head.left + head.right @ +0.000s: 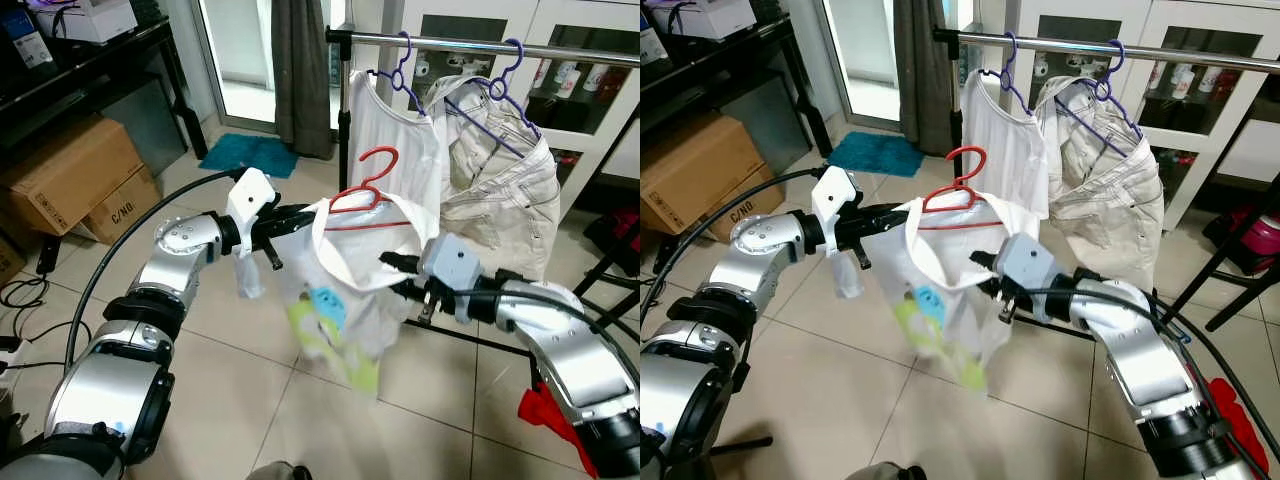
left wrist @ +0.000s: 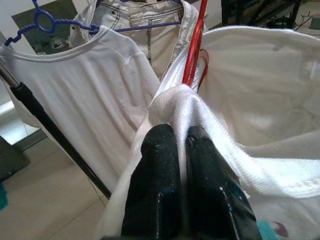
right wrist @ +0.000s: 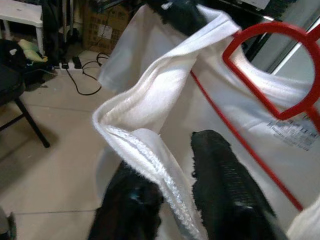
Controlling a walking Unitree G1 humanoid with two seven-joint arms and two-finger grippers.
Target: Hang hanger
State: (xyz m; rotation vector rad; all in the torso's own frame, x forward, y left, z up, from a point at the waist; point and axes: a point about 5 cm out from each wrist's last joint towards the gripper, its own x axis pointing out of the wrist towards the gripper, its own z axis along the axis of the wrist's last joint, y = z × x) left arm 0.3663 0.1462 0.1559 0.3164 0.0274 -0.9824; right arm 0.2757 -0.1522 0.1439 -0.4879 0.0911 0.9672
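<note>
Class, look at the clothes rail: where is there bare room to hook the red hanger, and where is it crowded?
Bare rail runs from its left end to the purple hanger of the white top. Another bare stretch runs right of the beige garment's hanger. Between those two hangers it is crowded.

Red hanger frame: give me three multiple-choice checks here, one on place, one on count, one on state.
1. Where is the red hanger?
A. on the rail
B. held below the rail inside a white shirt
C. on the floor

2. How many purple hangers hang on the rail?
A. one
B. two
C. four

3. What is the left gripper doing?
A. hanging idle
B. open in the air
C. pinching the white shirt

Answers: 1 B, its hook sits under the rail, not over it. 2 B, one carries a white top, one a beige garment. 3 C, the fingers close on the fabric.
</note>
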